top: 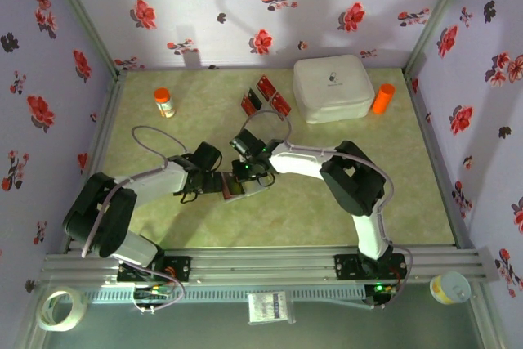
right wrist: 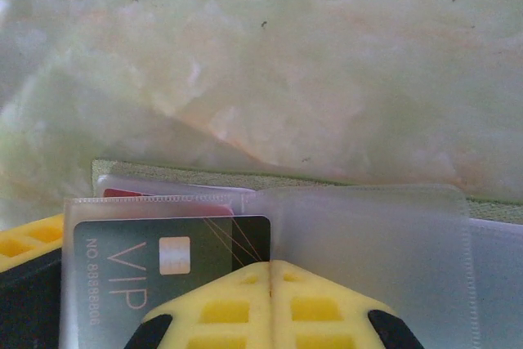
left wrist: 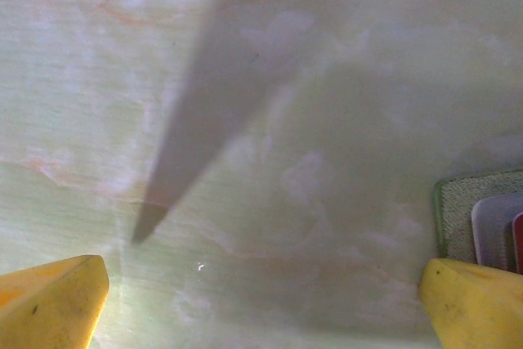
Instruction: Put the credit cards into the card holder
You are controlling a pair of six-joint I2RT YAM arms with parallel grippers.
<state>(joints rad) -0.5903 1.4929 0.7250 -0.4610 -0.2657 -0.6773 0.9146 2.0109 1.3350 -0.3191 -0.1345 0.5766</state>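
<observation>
From above, three cards [top: 265, 96] lay well beyond the holder [top: 234, 186], not yet loaded. At the left wrist, the left end effector [left wrist: 261, 284] gaped wide and empty beside the holder [left wrist: 458, 210]. At the right wrist, the right end effector [right wrist: 272, 271], pinched shut, pressed the holder's [right wrist: 368, 226] sleeves, seemingly pinning it open.

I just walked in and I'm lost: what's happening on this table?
Both arms meet mid-table over the open olive-green card holder. The right gripper is shut at its clear plastic sleeves, where one dark VIP card already sits. The left gripper hovers open beside it. Three red credit cards lie waiting near the white rounded box.
</observation>
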